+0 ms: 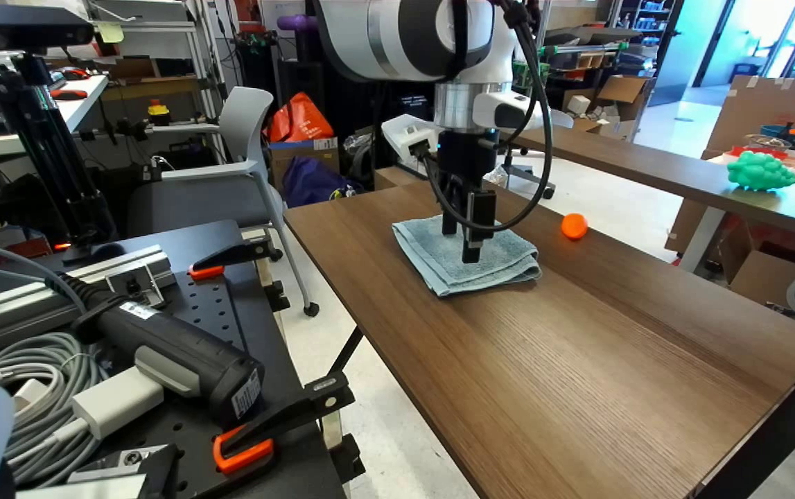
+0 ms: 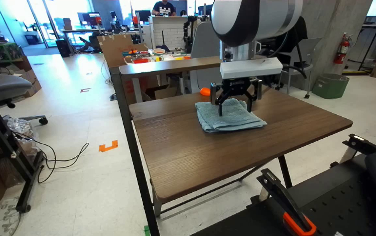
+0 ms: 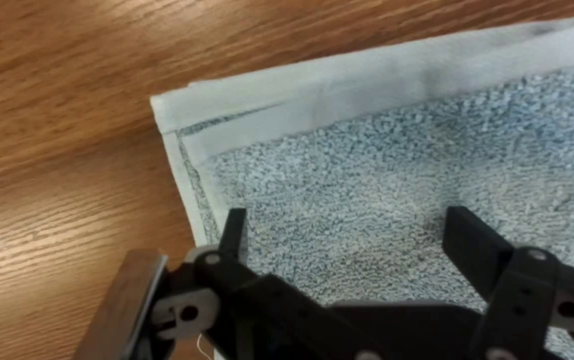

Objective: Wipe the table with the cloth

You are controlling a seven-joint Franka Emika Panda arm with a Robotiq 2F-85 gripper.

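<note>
Claw (image 2: 235, 110) points straight down at the cloth (image 2: 232, 120), fingers (image 3: 233, 232) spread well apart, nothing gripped that I can see. Tips are right at the cloth's top surface; touching or just above, can't tell from these views. In the wrist view both tips show against the terry face, one close to a hemmed edge, the other further in.

Cloth is pale blue (greyer on the wrist cam), folded into a layered stack, lying flat. Layers slightly offset; hem strips visible along two sides. In an exterior view it rests toward the far end of the brown wood table (image 1: 619, 360).

Orange ball (image 1: 574, 226) also on the table, near the cloth, right by the long edge; shows in both exterior views.

Separate black bench (image 1: 220, 312) alongside, with orange-and-black clamps (image 1: 293, 412) on its edge, a coil of grey cable (image 1: 75, 367) and a black tool (image 1: 175, 346). Grey chair (image 1: 240, 128) stands past the bench's far end. Green lumpy object (image 1: 761, 170) on another brown tabletop (image 1: 667, 168) beyond.
</note>
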